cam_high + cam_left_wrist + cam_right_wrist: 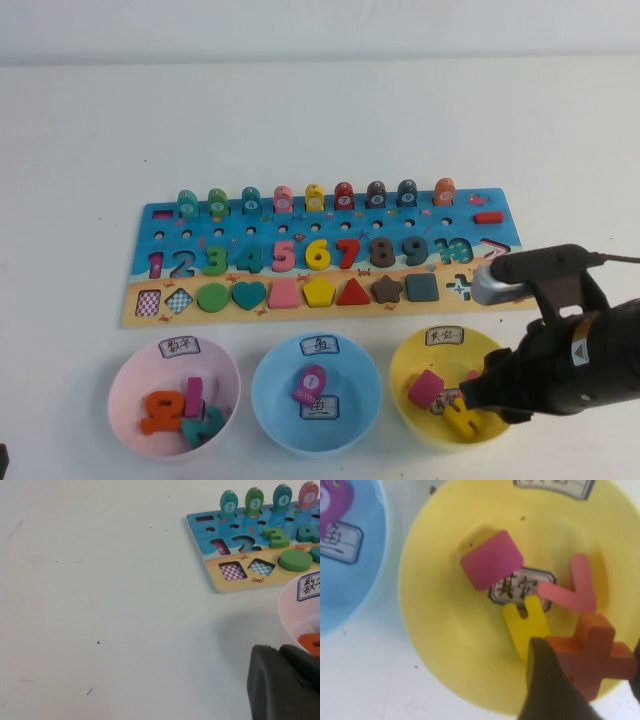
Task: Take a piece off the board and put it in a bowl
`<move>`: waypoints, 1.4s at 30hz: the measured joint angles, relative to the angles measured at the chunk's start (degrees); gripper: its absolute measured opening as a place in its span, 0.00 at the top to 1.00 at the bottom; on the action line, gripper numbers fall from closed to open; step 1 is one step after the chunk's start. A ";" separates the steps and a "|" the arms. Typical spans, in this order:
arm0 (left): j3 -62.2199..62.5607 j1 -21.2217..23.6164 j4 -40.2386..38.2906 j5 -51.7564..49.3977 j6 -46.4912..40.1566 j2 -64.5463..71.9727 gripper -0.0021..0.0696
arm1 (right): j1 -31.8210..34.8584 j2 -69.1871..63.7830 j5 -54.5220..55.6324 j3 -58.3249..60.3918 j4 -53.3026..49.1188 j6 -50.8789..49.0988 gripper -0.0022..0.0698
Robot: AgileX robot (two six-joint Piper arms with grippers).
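Observation:
The orange plus-shaped piece (592, 650) sits between the fingers of my right gripper (590, 675), just above the near inner edge of the yellow bowl (440, 630). In the high view the right gripper (470, 392) hangs over the yellow bowl (405, 362) at the front right and hides most of the piece. The board (320, 215) lies behind the bowls, and its plus-shaped slot (460, 288) is empty. My left gripper (280, 649) is shut and empty, low beside the pink bowl (292, 615).
The yellow bowl holds a pink square (491, 559), a yellow piece (525, 625) and a pink angle piece (575, 587). A light blue bowl (316, 395) and the pink bowl (174, 395) stand to the left, each with pieces inside.

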State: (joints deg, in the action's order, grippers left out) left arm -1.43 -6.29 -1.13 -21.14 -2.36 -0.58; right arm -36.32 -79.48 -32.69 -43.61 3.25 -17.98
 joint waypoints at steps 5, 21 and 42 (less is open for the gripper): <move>0.00 0.00 0.00 0.00 0.00 0.00 0.98 | 0.00 0.00 3.15 0.00 0.24 0.00 0.56; 0.00 0.00 0.00 0.00 0.00 0.00 0.98 | 0.00 -1.24 3.63 0.00 2.67 4.29 0.56; 0.00 0.00 0.00 0.00 0.00 0.00 0.98 | 0.00 -6.22 3.60 -0.10 4.48 5.88 0.56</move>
State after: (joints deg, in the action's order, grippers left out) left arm -1.43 -6.29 -1.13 -21.14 -2.36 -0.58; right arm -36.32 -85.69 -29.09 -43.71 7.73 -12.10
